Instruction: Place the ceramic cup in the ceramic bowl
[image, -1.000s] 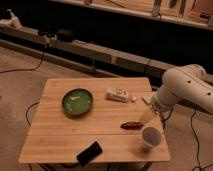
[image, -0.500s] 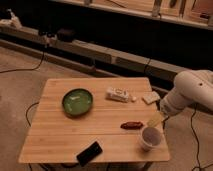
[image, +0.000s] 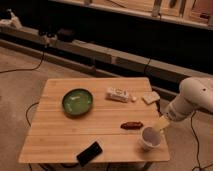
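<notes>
A pale wooden rectangular worktop (image: 55, 140) carried 7 things. The robot's white rounded arm (image: 197, 97) reached in from the right, past the worktop's right edge. The wide shallow green ceramic bowl (image: 77, 102) sat on the left half, well apart from everything else. A flat white rectangular packet (image: 117, 94) lay near the far edge, with a tiny white piece and a smaller pale square piece (image: 151, 97) to its right. A flat black rectangular slab (image: 89, 153), possibly a phone, lay at the near edge. The small white round ceramic cup (image: 150, 137) stood upright near the front right corner, outside the bowl. A small reddish-brown wrapped bar (image: 131, 125) lay just left of it. The tool (image: 162, 123) hung just beside the cup's upper right rim; its grip state could not be made out.
</notes>
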